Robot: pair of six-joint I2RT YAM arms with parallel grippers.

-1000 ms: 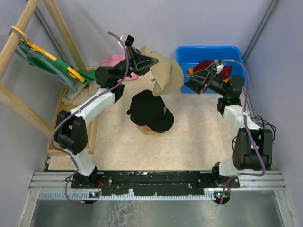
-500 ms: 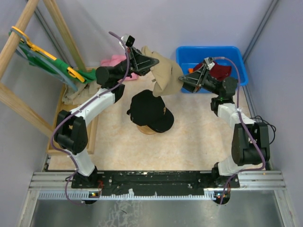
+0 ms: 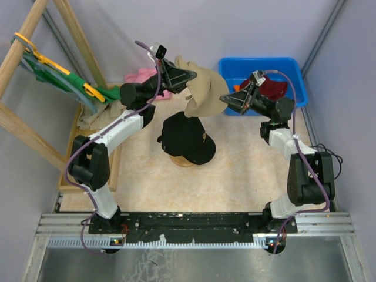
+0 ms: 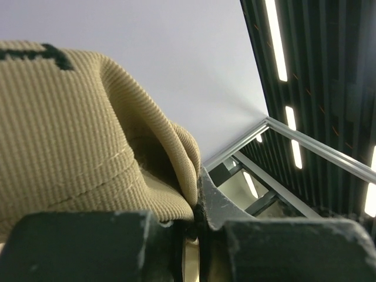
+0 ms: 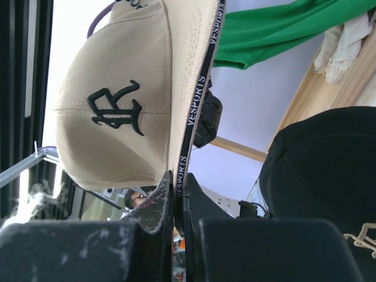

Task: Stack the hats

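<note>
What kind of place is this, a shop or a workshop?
Probably a lab robot test bench, not a shop: a left arm and right arm bolted to a metal rail, plain walls boxing in a table, and props like a tan cap and blue bin.

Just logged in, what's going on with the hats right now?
Both arms hold the tan cap up in the air above the table. The left gripper is shut on its fabric at one side, and the right gripper is shut on the brim edge. The black cap sits below on a wooden stand, nothing stacked on it yet. A dark red hat lies in the blue bin.
</note>
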